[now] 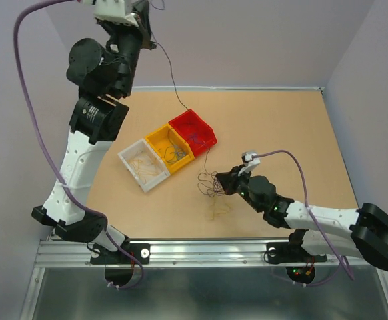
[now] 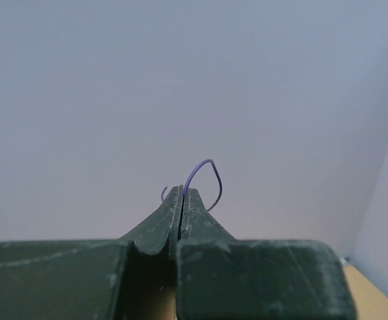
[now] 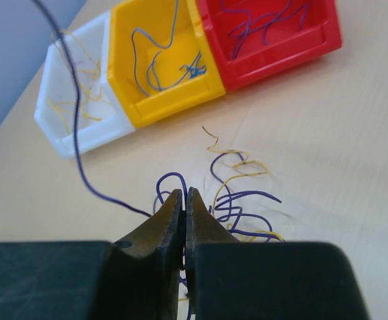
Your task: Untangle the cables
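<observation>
My left gripper (image 1: pixel 147 25) is raised high at the back left, shut on the end of a thin purple cable (image 2: pixel 206 164) that loops out past its tips (image 2: pixel 182 191). That cable (image 1: pixel 174 83) hangs slack down over the red bin to a loose clump of purple and yellowish cables (image 1: pixel 211 183) on the table. My right gripper (image 1: pixel 223 183) sits low at the clump, shut on purple strands (image 3: pixel 169 179) of it. The clump (image 3: pixel 244 200) spreads just left of its tips (image 3: pixel 184 193). The slack cable (image 3: pixel 76 133) passes to its left.
Three bins stand in a diagonal row left of the clump: white (image 1: pixel 129 155) with yellowish wires, yellow (image 1: pixel 155 137) with bluish wires, red (image 1: pixel 206 127) with purple wires. A few yellowish strands (image 1: pixel 217 212) lie near the front edge. Walls close the back and sides.
</observation>
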Robot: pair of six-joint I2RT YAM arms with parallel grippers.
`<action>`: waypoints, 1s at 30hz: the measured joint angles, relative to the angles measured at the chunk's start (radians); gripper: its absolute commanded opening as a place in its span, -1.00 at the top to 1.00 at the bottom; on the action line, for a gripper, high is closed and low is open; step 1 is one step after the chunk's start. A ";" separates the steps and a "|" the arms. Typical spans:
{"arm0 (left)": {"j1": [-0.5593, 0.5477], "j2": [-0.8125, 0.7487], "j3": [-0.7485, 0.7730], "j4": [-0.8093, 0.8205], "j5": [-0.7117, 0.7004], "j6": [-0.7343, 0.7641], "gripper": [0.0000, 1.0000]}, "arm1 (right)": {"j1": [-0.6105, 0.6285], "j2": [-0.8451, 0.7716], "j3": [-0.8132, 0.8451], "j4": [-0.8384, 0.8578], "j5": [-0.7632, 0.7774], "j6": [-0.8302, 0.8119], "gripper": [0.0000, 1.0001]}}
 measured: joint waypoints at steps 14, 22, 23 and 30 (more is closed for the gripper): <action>0.149 -0.428 -0.789 0.344 0.419 -0.010 1.00 | 0.000 -0.481 -0.113 -0.057 0.186 -0.005 0.95; 0.066 -0.429 -1.285 0.347 0.933 0.234 0.84 | 0.000 -0.519 -0.121 -0.088 0.221 -0.023 0.95; 0.051 -0.415 -1.318 0.340 0.958 0.266 0.81 | 0.000 -0.514 -0.121 -0.089 0.224 -0.026 0.96; -0.146 -0.274 -1.363 0.256 0.977 0.488 0.71 | 0.000 -0.489 -0.121 -0.103 0.234 -0.033 0.95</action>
